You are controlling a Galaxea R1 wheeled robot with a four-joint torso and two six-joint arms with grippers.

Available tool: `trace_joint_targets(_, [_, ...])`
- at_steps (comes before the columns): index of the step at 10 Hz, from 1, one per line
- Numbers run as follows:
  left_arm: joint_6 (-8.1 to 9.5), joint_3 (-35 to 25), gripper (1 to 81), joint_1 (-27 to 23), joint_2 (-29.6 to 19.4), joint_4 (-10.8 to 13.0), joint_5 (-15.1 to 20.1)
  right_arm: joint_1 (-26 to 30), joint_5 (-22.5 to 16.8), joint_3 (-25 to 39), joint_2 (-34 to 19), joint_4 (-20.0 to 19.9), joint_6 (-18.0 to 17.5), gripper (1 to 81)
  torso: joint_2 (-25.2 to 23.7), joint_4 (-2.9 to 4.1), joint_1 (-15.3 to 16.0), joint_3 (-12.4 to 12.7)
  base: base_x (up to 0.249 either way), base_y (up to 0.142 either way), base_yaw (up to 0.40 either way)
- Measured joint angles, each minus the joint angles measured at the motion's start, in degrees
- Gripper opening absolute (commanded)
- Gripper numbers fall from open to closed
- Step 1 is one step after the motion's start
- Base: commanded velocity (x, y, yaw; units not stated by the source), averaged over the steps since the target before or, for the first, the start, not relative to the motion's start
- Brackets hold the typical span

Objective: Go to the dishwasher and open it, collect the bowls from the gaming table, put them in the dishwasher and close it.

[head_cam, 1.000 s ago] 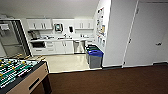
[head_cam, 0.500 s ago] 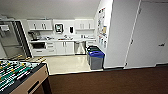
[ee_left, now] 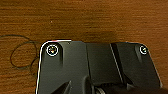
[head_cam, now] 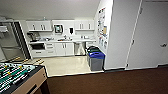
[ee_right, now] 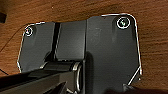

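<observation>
Kitchenette ahead, far side.
Dishwasher (head_cam: 79,48) sits under far counter, door shut, blurry; foosball table (head_cam: 17,76) cut off near left; blue bin (head_cam: 96,60) mid-right. Grippers' state: can't tell, fingers hidden.

Both wrists over wood-grain floor.

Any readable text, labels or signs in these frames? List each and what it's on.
None can be read.
Posters on the side wall: print blurred, unreadable.
Framed item between the upper cabinets: too blurred to tell if it carries text.
Blue-lidded bin: no legible label.
Wrist views: brown floor, no markings.
</observation>
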State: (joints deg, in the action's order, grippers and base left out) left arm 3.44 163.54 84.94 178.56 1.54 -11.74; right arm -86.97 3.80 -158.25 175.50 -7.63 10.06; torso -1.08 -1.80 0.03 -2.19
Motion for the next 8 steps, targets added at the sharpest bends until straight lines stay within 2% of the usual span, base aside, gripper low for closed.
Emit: trace_joint_targets(8, [0.02, 0.1, 81.1, -0.6, -0.5, 0.0, -0.1, 1.1, 0.2, 0.2, 0.3, 0.0, 0.0, 81.1, 0.0, 0.00, 0.0, 0.0, 0.139, 0.000, 0.000])
